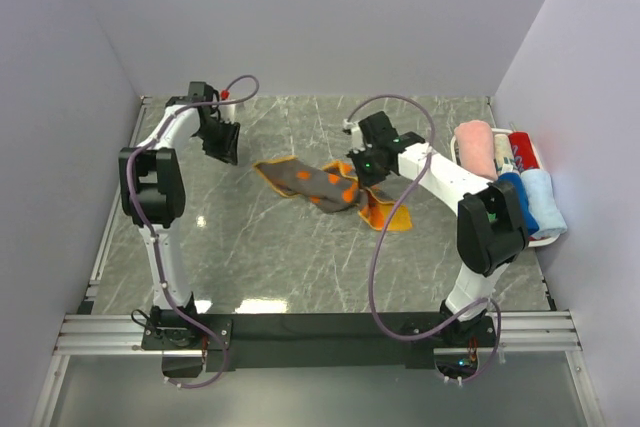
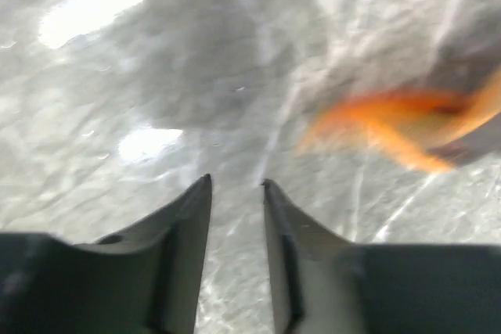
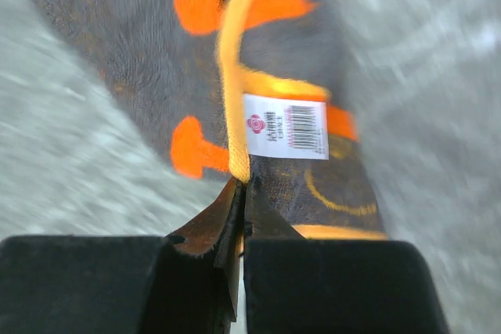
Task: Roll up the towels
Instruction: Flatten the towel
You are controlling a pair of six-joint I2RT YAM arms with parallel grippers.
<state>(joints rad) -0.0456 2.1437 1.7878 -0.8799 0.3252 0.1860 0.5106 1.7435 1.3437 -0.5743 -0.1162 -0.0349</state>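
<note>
The grey-and-orange towel (image 1: 318,185) lies crumpled mid-table, one orange part (image 1: 385,215) spread toward the near right. My right gripper (image 1: 352,169) is shut on the towel's orange edge (image 3: 233,134) beside its white barcode label (image 3: 286,126); the towel hangs in front of the jaws. My left gripper (image 1: 226,155) is open and empty, up off the table to the towel's left. In the left wrist view the left gripper (image 2: 236,184) shows bare marble between the fingers, and a blurred orange towel corner (image 2: 391,115) lies to the upper right.
A white oval basket (image 1: 543,239) at the right wall holds rolled towels: pink (image 1: 476,147), red (image 1: 520,145), blue (image 1: 522,197) and pale blue (image 1: 545,197). Grey walls close in the left, back and right of the marble table (image 1: 280,257).
</note>
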